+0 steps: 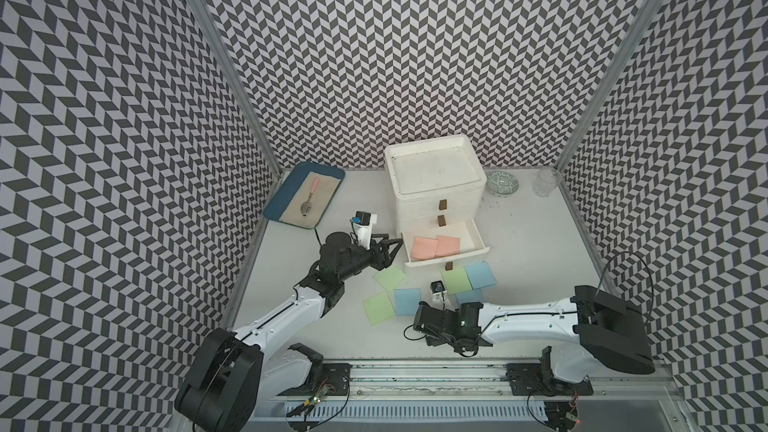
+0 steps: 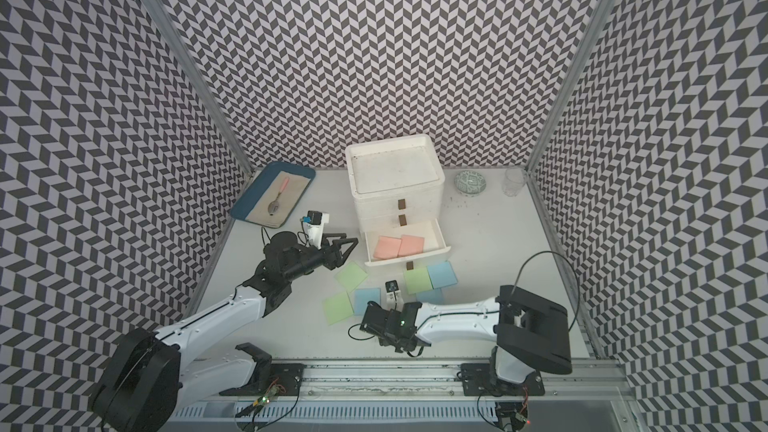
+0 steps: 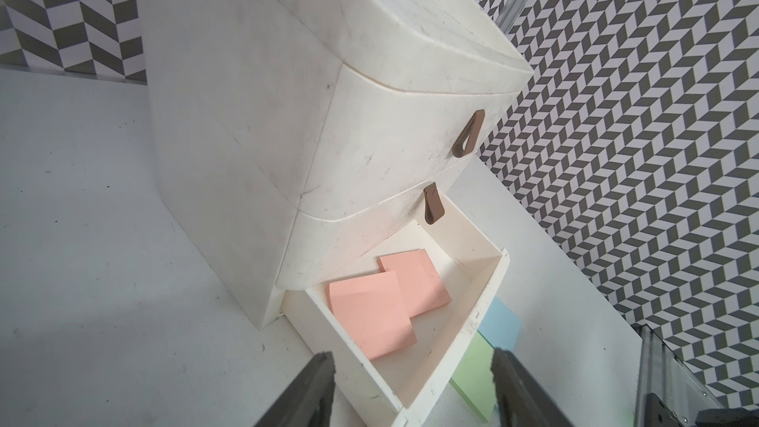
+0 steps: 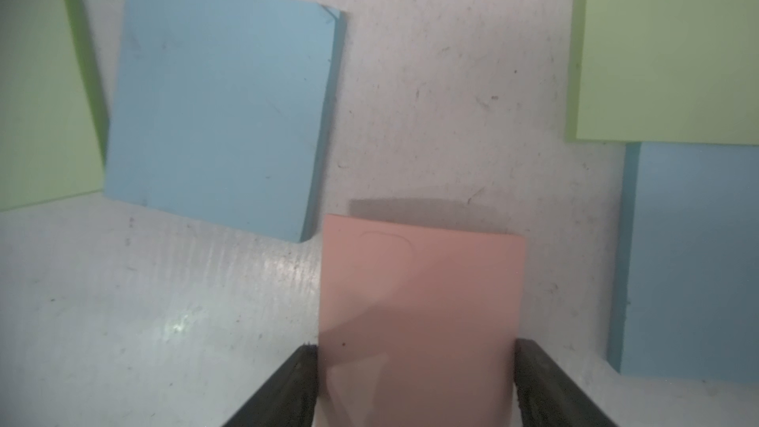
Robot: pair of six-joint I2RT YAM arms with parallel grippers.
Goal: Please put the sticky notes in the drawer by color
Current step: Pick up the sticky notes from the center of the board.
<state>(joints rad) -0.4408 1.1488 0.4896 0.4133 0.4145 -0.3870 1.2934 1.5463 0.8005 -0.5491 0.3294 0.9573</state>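
A white drawer unit (image 1: 436, 184) stands at the back, its bottom drawer (image 1: 478, 241) pulled out. Two pink sticky notes (image 1: 424, 248) (image 3: 369, 314) lie overlapping in it. On the table in front lie three green sticky notes (image 1: 390, 279) and three blue ones (image 1: 407, 301), one blue partly under my right arm. My left gripper (image 1: 395, 243) (image 3: 411, 357) is open and empty beside the drawer's left front corner. My right gripper (image 4: 415, 347) points down at the table, both fingers against the edges of a third pink sticky note (image 4: 423, 281). The top views hide this note.
A blue tray (image 1: 274, 211) with a pink-handled spoon (image 1: 309, 197) sits at the back left. At the back right stand a patterned bowl (image 1: 503, 183) and a clear glass (image 1: 546, 182). Patterned walls close off three sides.
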